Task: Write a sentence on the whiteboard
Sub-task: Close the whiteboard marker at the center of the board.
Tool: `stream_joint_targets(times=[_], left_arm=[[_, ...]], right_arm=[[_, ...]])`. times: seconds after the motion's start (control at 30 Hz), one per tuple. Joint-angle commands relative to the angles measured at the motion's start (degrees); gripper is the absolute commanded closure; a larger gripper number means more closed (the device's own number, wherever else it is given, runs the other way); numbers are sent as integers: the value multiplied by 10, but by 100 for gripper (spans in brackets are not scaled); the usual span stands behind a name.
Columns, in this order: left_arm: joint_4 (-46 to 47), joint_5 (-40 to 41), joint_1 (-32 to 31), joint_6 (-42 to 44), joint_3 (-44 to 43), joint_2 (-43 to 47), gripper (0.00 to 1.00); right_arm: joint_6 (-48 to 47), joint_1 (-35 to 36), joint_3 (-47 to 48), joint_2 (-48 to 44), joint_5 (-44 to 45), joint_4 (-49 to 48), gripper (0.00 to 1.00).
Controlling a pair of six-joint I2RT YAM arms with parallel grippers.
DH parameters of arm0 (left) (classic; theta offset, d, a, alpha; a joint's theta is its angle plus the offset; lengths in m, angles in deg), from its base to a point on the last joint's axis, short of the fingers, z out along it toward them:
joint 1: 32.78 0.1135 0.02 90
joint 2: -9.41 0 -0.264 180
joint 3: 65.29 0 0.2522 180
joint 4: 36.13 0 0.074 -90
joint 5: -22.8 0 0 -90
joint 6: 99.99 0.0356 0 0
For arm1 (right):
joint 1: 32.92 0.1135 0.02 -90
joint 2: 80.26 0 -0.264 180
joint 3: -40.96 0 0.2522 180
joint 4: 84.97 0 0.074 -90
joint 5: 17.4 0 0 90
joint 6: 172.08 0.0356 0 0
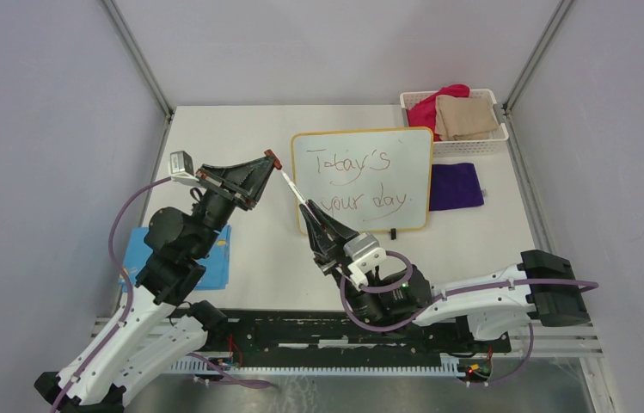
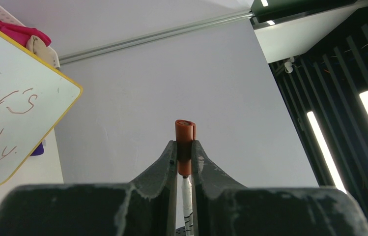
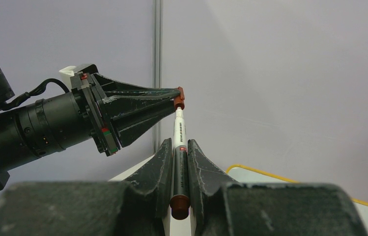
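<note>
The whiteboard (image 1: 363, 179) with its yellow frame stands at the table's middle back and bears the sentence (image 1: 354, 182) "Today's your day" in two lines; its edge shows in the left wrist view (image 2: 19, 113). My right gripper (image 1: 314, 217) is shut on a white and dark marker (image 3: 179, 147) that points up toward the left gripper. My left gripper (image 1: 268, 163) is shut on the marker's brown-orange cap (image 2: 185, 145). The marker's tip (image 3: 179, 111) sits at the cap's mouth (image 3: 179, 102). The marker body shows just below the cap (image 2: 186, 196).
A white basket (image 1: 497, 142) with red and tan cloths stands at the back right. A purple cloth (image 1: 455, 187) lies right of the board. A blue card (image 1: 215, 258) lies under the left arm at the near left.
</note>
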Motion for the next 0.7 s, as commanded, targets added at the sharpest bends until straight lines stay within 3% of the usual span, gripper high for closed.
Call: stream_joint_targets(times=[0.0, 0.67], left_arm=[[18, -10, -2, 1, -18, 5, 98], [29, -38, -2, -1, -19, 5, 98]], right_arm=[[4, -2, 25, 0, 3, -15, 100], [-2, -3, 30, 5, 6, -18, 100]])
